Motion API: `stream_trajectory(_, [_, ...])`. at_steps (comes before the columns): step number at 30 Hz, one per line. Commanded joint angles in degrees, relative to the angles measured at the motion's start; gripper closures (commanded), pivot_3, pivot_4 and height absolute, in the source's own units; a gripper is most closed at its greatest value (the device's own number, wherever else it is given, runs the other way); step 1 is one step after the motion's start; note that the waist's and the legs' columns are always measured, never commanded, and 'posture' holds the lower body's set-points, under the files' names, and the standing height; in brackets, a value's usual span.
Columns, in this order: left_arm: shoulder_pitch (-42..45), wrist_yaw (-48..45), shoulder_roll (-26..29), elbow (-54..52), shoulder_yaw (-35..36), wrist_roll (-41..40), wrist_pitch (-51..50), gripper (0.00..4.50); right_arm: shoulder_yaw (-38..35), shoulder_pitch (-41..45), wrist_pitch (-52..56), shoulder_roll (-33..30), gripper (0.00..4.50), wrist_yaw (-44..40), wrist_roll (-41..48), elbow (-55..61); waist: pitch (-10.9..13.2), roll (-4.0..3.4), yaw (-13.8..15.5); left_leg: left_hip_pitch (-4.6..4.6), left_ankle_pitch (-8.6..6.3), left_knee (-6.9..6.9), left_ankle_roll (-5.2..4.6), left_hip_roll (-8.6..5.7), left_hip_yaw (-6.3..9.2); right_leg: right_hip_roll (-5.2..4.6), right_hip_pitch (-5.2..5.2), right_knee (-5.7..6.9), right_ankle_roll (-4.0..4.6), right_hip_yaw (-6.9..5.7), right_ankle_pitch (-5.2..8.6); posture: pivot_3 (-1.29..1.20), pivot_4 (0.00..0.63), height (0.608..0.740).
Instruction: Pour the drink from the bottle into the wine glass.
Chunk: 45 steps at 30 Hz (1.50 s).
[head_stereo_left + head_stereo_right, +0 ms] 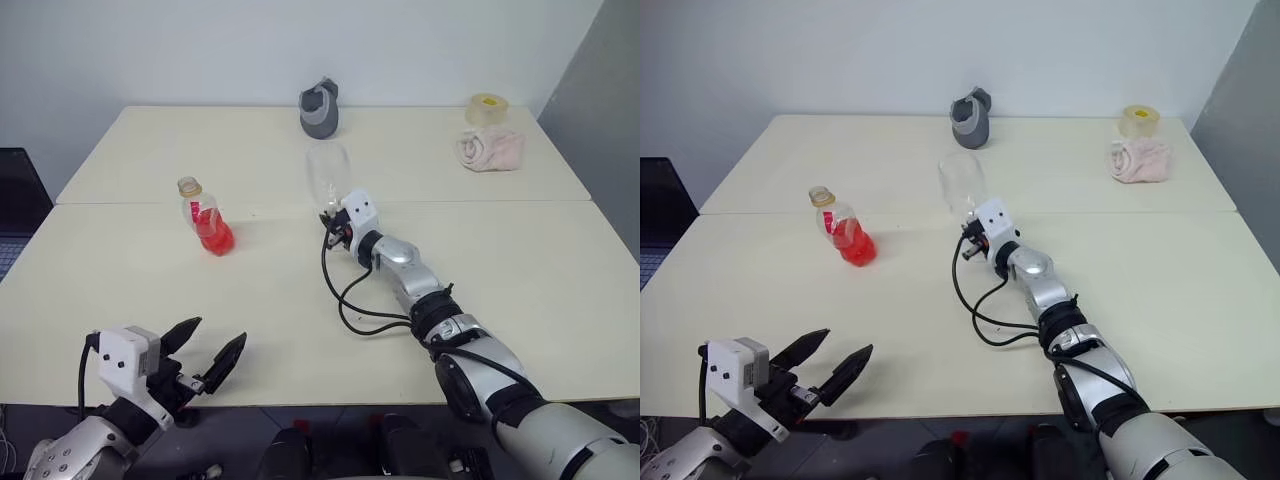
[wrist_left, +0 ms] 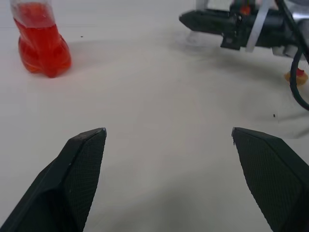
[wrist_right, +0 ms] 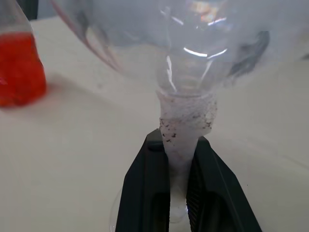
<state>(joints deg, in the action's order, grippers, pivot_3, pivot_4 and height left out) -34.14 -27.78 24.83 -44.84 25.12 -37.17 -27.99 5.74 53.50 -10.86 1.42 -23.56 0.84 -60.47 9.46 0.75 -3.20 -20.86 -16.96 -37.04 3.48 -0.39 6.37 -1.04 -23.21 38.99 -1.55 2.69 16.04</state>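
Right wrist view has my right gripper pinched on the stem of the wine glass, bowl clear and empty, sitting mid-table. My left gripper is spread wide over the near edge of the table, holding nothing. The bottle stands left of the glass, well apart, with the drink filling roughly its lower half.

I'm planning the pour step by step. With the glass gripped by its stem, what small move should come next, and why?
Probably set the wine glass upright on the table near the bottle. The right gripper is clamped on its stem, while the open left gripper hangs empty, far short of the bottle.
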Motion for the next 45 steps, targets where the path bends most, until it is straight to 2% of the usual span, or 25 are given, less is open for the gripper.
stream_trajectory(1, [-0.27, 1.18, -0.25, -2.70, 0.55, 0.21, 1.22, 0.00, -1.05, 2.57, -3.91, 0.42, 4.37, -0.07, -0.42, -2.36, 0.00, 0.00, -0.14, 0.01, 0.00, 0.01, 0.00, 0.00, 0.00, 0.00, 0.00, 0.02, 0.00, 0.00, 0.00, 0.00, 0.150, 0.740])
stream_trajectory(6, [1.30, 1.84, 0.20, -1.81, 0.51, 0.88, 1.84, 0.00, -2.55, 0.72, -4.25, 1.28, 2.71, -3.11, 1.61, -1.81, 0.00, -0.01, -0.16, 0.04, 0.00, 0.04, 0.00, 0.05, 0.07, 0.04, -0.01, 0.05, 0.05, -0.06, 0.00, 0.00, 0.150, 0.740])
stream_trajectory(12, [5.87, 2.13, 1.73, 1.28, 0.39, 0.89, 0.93, 0.00, -2.38, -5.90, -0.65, 0.01, 0.54, -6.09, 2.66, 11.77, 0.00, 0.00, -0.08, 0.02, 0.00, 0.02, 0.00, 0.03, 0.07, 0.04, 0.00, 0.05, 0.05, -0.06, 0.00, 0.00, 0.150, 0.740])
stream_trajectory(20, [10.22, 4.82, 0.20, 4.96, -1.47, 3.58, 1.78, 0.00, 1.11, -23.31, 24.51, -5.57, 0.54, -9.44, 6.67, 51.72, 0.00, 0.00, 0.29, 0.00, 0.00, 0.01, 0.00, 0.06, 0.13, -0.03, 0.01, 0.03, 0.04, -0.08, 0.00, 0.00, 0.150, 0.740])
stream_trajectory(24, [13.92, 7.73, -1.15, 8.32, -3.50, 8.88, 4.30, 0.00, 0.80, -30.21, 38.54, -10.23, 0.54, -9.03, 10.00, 70.10, -0.01, 0.00, 0.53, 0.00, 0.00, 0.02, 0.00, 0.02, 0.14, -0.02, 0.01, 0.03, 0.03, -0.09, 0.00, 0.00, 0.150, 0.740])
stream_trajectory(26, [16.08, 8.93, -1.78, 11.51, -3.31, 10.93, 6.00, 0.00, 1.01, -32.84, 42.62, -12.91, 0.54, -10.35, 12.23, 77.09, -0.01, 0.01, 0.62, 0.00, 0.00, 0.02, 0.01, 0.02, 0.15, -0.01, 0.01, 0.02, 0.02, -0.10, 0.01, 0.00, 0.150, 0.740])
stream_trajectory(29, [22.44, 11.89, -2.47, 19.14, -2.22, 14.73, 9.70, 0.00, 2.35, -36.85, 44.32, -19.47, 0.54, -17.23, 17.36, 87.59, -0.01, 0.02, 1.02, 0.00, 0.00, 0.03, 0.00, 0.00, 0.19, 0.00, 0.03, 0.01, 0.02, -0.15, 0.01, 0.00, 0.150, 0.740])
stream_trajectory(34, [30.81, 13.43, -2.78, 26.24, -4.59, 18.49, 13.07, 0.00, 2.20, -36.28, 44.16, -20.97, 0.54, -20.43, 23.46, 90.06, -0.10, 0.18, 0.96, 0.03, 0.00, 0.01, 0.00, 0.02, 0.17, 0.03, 0.05, 0.00, 0.02, -0.17, 0.01, 0.00, 0.150, 0.740])
stream_trajectory(45, [43.57, 12.87, -2.03, 40.16, -7.07, 21.72, 17.55, 0.00, 3.54, -33.28, 40.75, -19.97, 0.54, -19.02, 23.36, 87.54, -0.12, 0.23, 1.38, -0.01, 0.01, -0.01, 0.02, -0.03, 0.20, -0.02, 0.03, 0.00, 0.00, -0.20, 0.00, 0.00, 0.150, 0.740])
